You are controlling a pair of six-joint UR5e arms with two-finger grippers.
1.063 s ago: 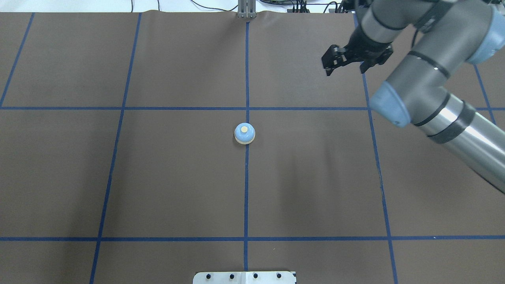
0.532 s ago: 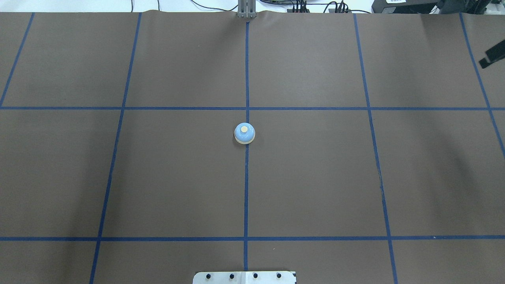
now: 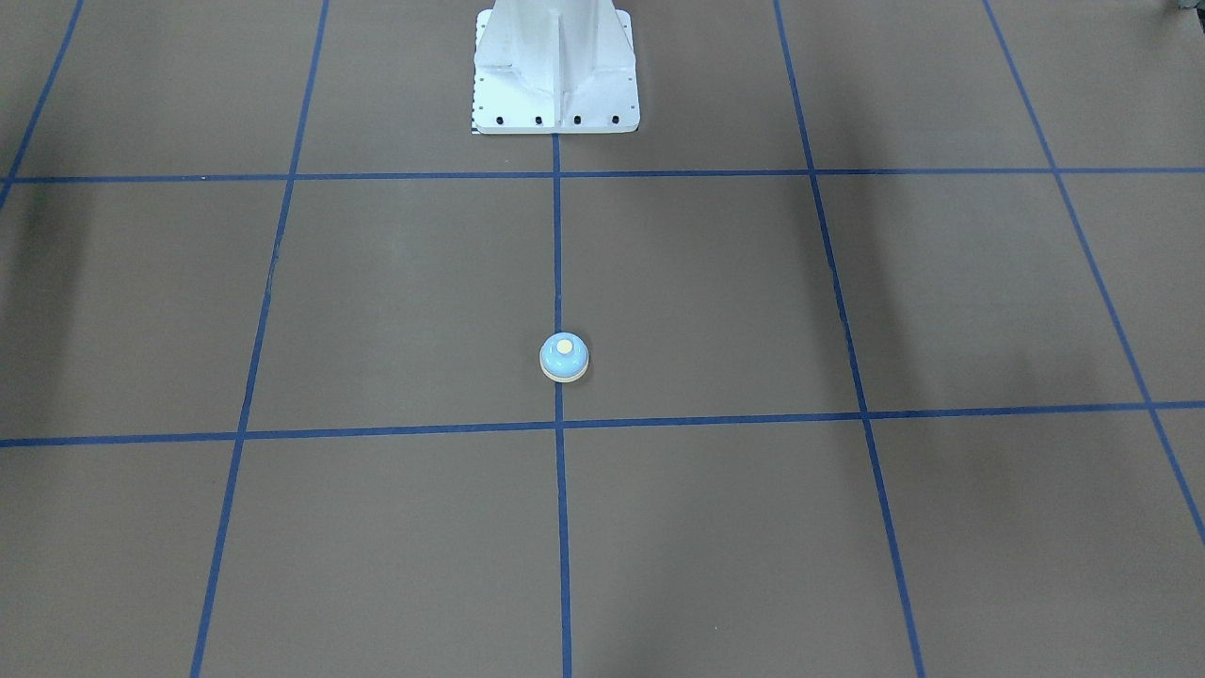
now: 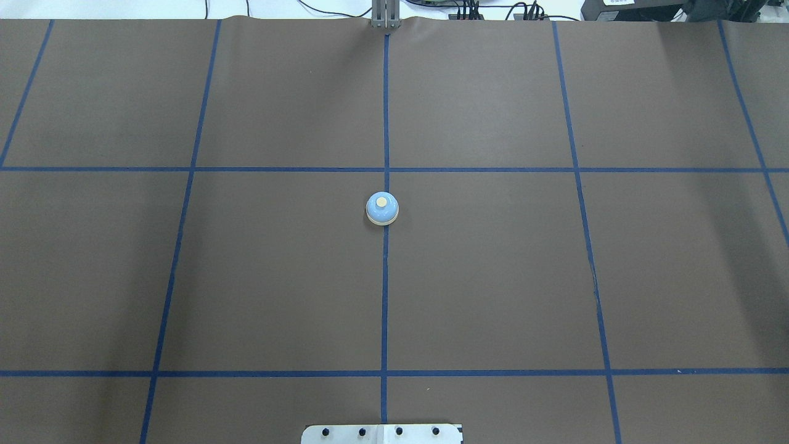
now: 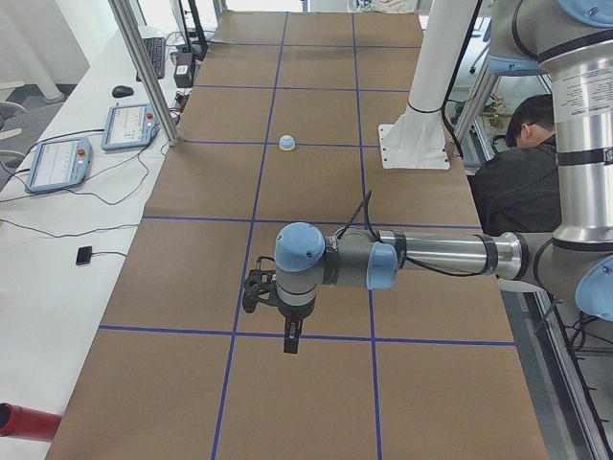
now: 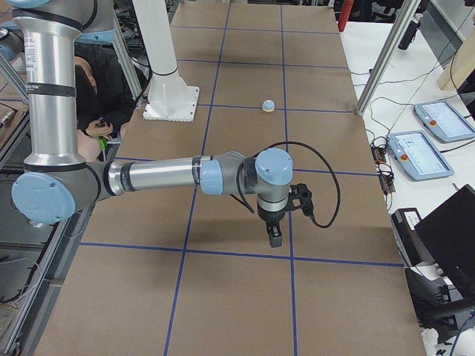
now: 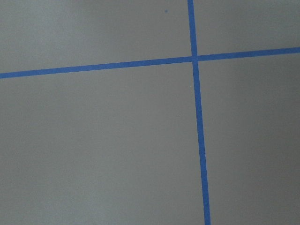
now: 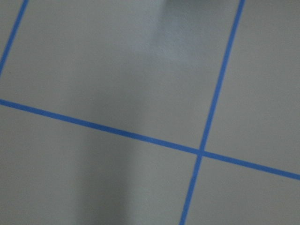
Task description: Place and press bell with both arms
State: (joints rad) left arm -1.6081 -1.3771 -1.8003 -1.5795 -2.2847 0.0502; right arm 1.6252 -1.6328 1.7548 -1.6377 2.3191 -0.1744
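**Left end.** The left arm (image 5: 431,254) reaches level over the brown mat (image 4: 277,277), with its wrist turned down. The left gripper (image 5: 290,341) points straight down at the mat, close to a cross strip of blue tape (image 4: 385,296). It shows only in the left side view, so it cannot be told whether its jaws are apart or together. The left wrist camera shows mat and one tape crossing (image 7: 193,58).

**Centre.** The bell (image 4: 382,208) stands upright on the mat, button up, directly on the centre tape line. In the overhead view it sits just on the robot's side of a tape junction. It is in line with the white pedestal (image 4: 382,433). Neither gripper touches the bell. Both are well apart from it, one toward each end of the table.

**Right end.** The right arm (image 6: 156,176) reaches level over the mat, with its wrist turned down. The right gripper (image 6: 274,236) points straight down, close to a cross strip of tape. It shows only in the right side view, so it cannot be told whether its jaws are apart or together. The right wrist camera shows mat, a second crossing (image 8: 200,151) and a soft shadow.

**Surroundings.** An operator (image 6: 100,89) sits behind the pedestal, head bowed. Two pendants (image 6: 419,154) lie on the white bench beside the mat.
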